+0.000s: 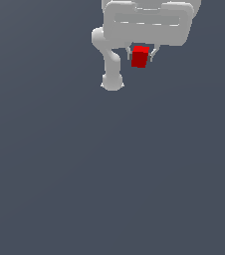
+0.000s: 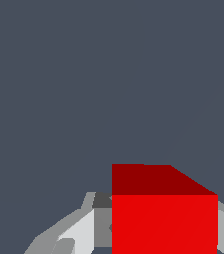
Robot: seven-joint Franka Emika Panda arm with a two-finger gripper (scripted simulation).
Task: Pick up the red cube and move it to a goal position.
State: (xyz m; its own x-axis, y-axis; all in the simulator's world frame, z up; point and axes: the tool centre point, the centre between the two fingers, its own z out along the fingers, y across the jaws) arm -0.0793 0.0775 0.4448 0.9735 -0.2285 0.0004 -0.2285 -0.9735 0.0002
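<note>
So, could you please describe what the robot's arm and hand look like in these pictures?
The arm is plain white to light grey, built of smooth rounded links, with no cables or markings visible. The hand has a broad, rounded pale body and short grey fingers; the wrist view shows lighter and darker grey facets.

No text, label, brand, number or sign can be read in either view. Every visible surface is plain and unmarked.
</note>
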